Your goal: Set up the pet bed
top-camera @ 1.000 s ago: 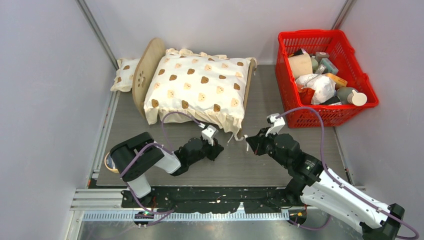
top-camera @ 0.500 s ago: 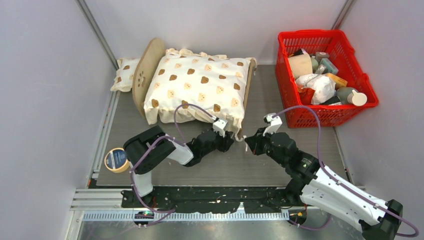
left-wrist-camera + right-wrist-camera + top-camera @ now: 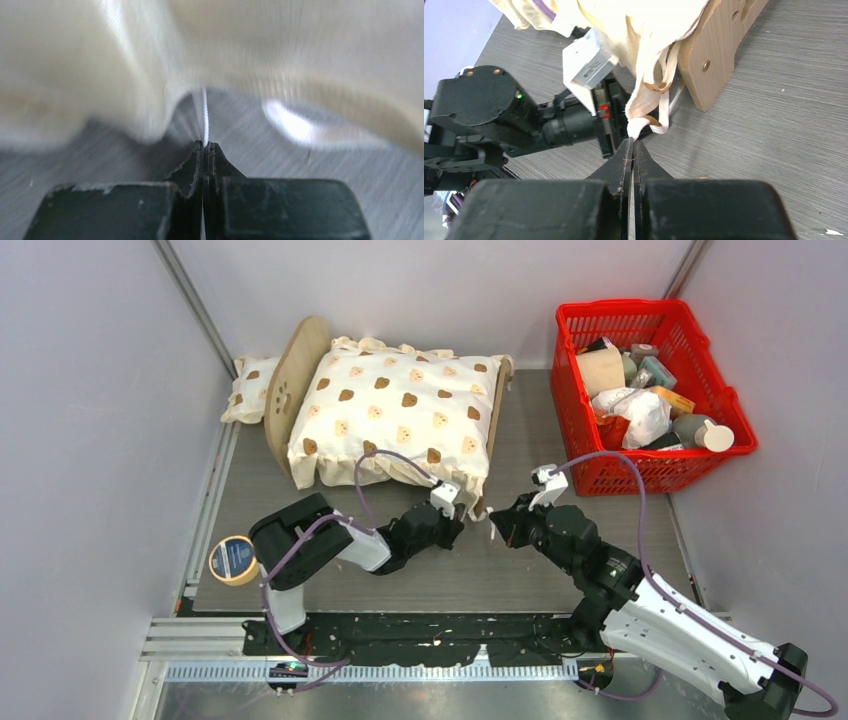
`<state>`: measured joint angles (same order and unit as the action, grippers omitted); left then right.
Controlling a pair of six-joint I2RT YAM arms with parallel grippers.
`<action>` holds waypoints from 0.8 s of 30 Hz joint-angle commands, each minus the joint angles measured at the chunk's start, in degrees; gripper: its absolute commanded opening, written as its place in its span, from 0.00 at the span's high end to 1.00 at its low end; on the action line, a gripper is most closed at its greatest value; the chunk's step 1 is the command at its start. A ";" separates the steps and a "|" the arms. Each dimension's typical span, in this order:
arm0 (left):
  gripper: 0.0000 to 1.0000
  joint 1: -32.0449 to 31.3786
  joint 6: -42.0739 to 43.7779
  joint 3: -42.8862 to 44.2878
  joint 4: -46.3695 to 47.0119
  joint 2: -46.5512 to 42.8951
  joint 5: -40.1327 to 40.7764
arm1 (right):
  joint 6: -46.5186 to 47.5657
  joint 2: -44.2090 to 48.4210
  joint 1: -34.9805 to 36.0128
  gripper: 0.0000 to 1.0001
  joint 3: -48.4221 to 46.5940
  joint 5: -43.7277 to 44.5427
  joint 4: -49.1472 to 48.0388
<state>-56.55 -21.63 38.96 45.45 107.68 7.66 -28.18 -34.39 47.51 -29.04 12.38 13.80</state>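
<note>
The pet bed (image 3: pixel 288 390) stands at the far side of the table, its arched headboard on the left. The bear-print cushion (image 3: pixel 400 405) already fills its frame and hangs over the near edge. The small pillow (image 3: pixel 248 388) lies outside the bed, just left of the headboard, so in my judgement this part is not yet done.

Both arms work at the near right corner of the bed. The left gripper (image 3: pixel 458 512) has its jaws fully closed on a thin white string (image 3: pixel 205 112) that comes down from the cushion. The right gripper (image 3: pixel 634 142) is also fully closed, and it seems to pinch the end of a cream tie strap (image 3: pixel 640 124) beside the wooden footboard (image 3: pixel 719 50).

The risks I see:
- The string is very thin, so it may slip out of the jaws when pulled
- The frame looks light, so a hard pull may drag the whole bed or pull the cushion off it
- The two grippers are very near each other and may collide
- The purple cable (image 3: pixel 385 455) of the left arm lies over the cushion edge and may catch on it

The red basket (image 3: pixel 620 310), to the right of the bed, holds mixed things: a beige cylinder (image 3: pixel 600 368), a crumpled white bag (image 3: pixel 635 410) and a bottle with a white cap (image 3: pixel 700 430)
</note>
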 commanded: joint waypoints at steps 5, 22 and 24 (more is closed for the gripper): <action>1.00 -1.96 -7.79 -11.85 -2.09 -15.57 0.01 | -1.32 1.56 -0.13 0.95 5.00 0.20 -0.55; 1.00 -3.74 -10.96 -19.11 -0.71 -23.82 -1.65 | -8.26 -14.18 -0.09 0.91 13.22 -7.35 -15.33; 1.00 -4.10 -10.97 -19.33 -1.05 -23.94 -1.68 | -7.86 -12.99 -0.14 0.59 10.33 -5.00 -9.29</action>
<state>-59.68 -31.64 20.64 43.99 85.67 7.22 -34.94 -48.51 47.51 -14.48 5.98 1.58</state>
